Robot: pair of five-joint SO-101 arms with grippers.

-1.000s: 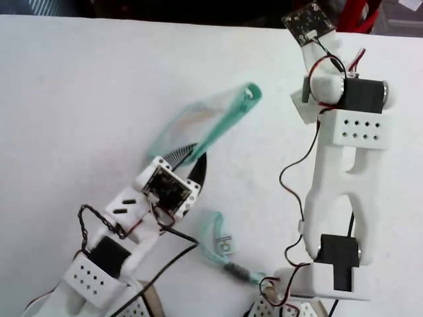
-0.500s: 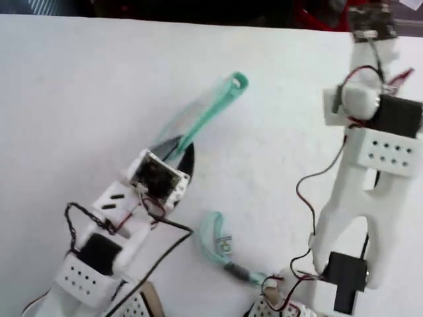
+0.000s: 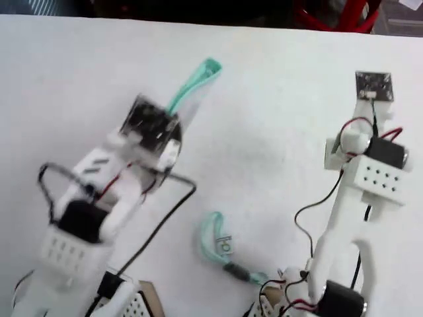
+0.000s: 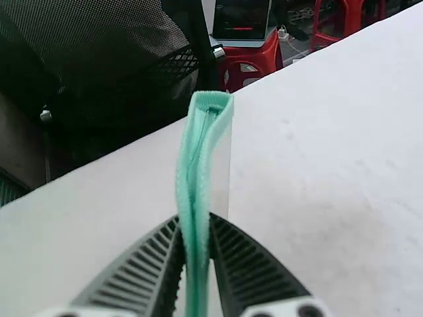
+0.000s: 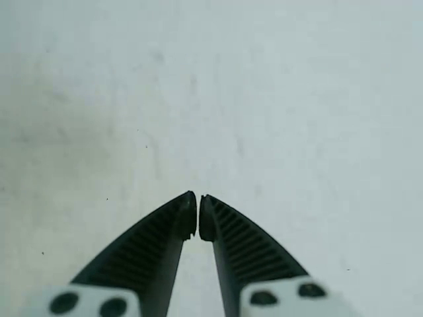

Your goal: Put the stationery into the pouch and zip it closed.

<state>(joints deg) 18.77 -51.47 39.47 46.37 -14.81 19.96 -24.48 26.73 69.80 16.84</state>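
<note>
We see the left gripper [image 4: 195, 228] clamping the pouch [image 4: 200, 152] by its green edge, the right gripper [image 5: 197, 214] pinched together empty above the table [image 5: 317, 92]

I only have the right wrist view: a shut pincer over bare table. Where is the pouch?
Observer: The left pincer is shut on the pouch, gripping its teal zip edge.
Operator: Is anything lying outside the pouch?
Observer: Yes, a teal looped item lies on the table near the arms' bases. I cannot tell what it is.
</note>
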